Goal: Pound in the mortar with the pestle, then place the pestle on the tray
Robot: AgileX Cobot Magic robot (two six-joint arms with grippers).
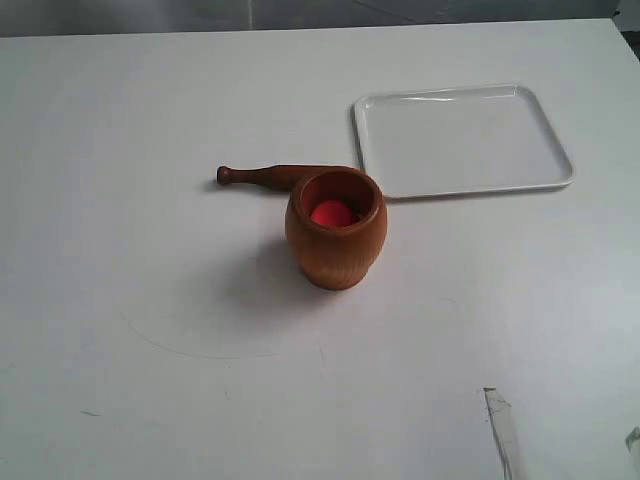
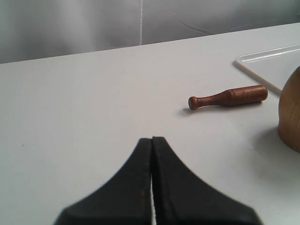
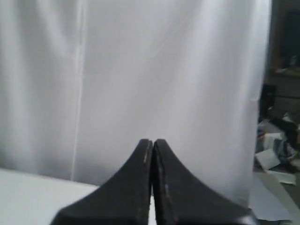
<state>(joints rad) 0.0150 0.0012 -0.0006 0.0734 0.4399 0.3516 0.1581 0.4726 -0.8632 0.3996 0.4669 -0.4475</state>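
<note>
The reddish-brown mortar (image 1: 336,229) stands upright mid-table with something red (image 1: 332,214) inside it. Just behind it the dark pestle (image 1: 272,175) lies flat, knob end pointing left. The white tray (image 1: 462,140) rests empty behind and to the right. In the left wrist view the pestle (image 2: 228,96) lies ahead, with the mortar's side (image 2: 290,110) and a tray corner (image 2: 267,63) at the picture's edge. My left gripper (image 2: 152,139) is shut and holds nothing, well short of the pestle. My right gripper (image 3: 153,141) is shut too, facing a white curtain. Neither gripper shows in the exterior view.
The white table (image 1: 150,300) carries a strip of clear tape (image 1: 502,425) near its front right. A white curtain (image 3: 140,70) hangs behind the table, with clutter (image 3: 281,150) beyond its edge.
</note>
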